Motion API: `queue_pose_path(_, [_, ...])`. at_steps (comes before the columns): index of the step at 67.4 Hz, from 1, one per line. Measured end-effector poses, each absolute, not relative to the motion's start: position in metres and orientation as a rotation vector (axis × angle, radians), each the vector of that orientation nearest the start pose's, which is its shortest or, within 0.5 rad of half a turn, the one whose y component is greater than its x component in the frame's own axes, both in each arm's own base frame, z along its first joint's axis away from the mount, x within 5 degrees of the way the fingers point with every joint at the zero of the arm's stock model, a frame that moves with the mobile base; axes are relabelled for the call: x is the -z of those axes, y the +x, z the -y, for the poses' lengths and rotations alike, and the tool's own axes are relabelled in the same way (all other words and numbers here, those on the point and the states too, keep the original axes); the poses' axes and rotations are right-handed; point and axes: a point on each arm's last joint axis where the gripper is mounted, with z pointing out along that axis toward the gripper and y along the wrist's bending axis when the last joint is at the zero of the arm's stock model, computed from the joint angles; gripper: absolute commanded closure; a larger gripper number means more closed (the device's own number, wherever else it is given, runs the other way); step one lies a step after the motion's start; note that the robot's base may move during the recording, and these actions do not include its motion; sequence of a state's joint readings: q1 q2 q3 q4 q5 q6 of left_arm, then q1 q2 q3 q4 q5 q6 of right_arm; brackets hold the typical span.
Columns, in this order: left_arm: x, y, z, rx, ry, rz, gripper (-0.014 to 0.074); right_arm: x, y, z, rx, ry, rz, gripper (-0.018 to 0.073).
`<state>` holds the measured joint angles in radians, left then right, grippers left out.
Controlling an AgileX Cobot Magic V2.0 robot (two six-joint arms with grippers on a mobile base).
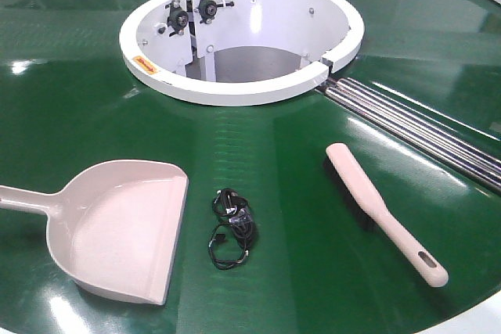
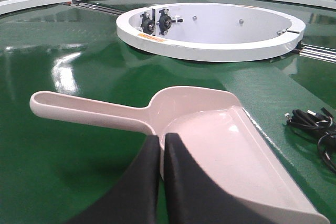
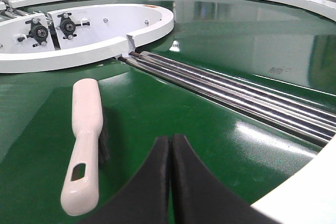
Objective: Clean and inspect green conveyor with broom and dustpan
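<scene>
**Green conveyor** (image 1: 297, 158): glossy belt with a white hub ring (image 1: 235, 91) at its centre. Silver rails (image 1: 415, 127) run off to the right.

**Dustpan** (image 1: 117, 228): lies flat on the belt at the left, lip toward the middle, narrow handle (image 2: 89, 109) pointing out left.

**Broom** (image 1: 376, 209): lies on the belt at the right, near the rails, slotted handle end nearest the robot.

**Black cable bundle** (image 1: 232, 227): lies between the two tools, just beside the dustpan lip. Probably the litter to be swept.

**Left gripper** (image 2: 160, 141): pincer pressed together and empty, held back on the robot's side of the dustpan.

**Right gripper** (image 3: 170, 141): likewise closed on nothing, held back on the robot's side of the broom.

**Step, as judged**: tool pickup has not yet begun.
- Spread each pincer wide before descending.
- Take the dustpan's handle close to the scoop, so the lip stays flat on the belt.
- Grip the broom mid-handle, bristles down.
- Keep clear of the rails.
</scene>
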<state>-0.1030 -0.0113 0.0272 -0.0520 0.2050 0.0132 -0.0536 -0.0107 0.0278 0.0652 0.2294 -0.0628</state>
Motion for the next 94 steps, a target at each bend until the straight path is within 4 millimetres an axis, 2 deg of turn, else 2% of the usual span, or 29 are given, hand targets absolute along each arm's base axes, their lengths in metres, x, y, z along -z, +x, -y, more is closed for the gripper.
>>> queue_pose_path(73, [-0.187,0.056,0.007,0.114,0.063,-1.693,0.0602,-0.184,0.056,0.002,0.026,0.036,-1.729,0.0568])
queue_pose_path(80, [-0.197,0.056,0.006,0.114,0.054,-1.583,0.0602,-0.184,0.056,0.002,0.026,0.036,-1.729,0.0568])
queue_pose_path(88, [-0.224,0.053,0.004,0.119,0.027,-1.287,0.0602,-0.184,0.056,0.002,0.026,0.036,-1.729,0.0568])
queue_pose_path(94, [-0.242,0.049,0.003,0.143,-0.004,-1.201,0.0602,-0.184,0.056,0.002,0.026,0.036,-1.729,0.0568])
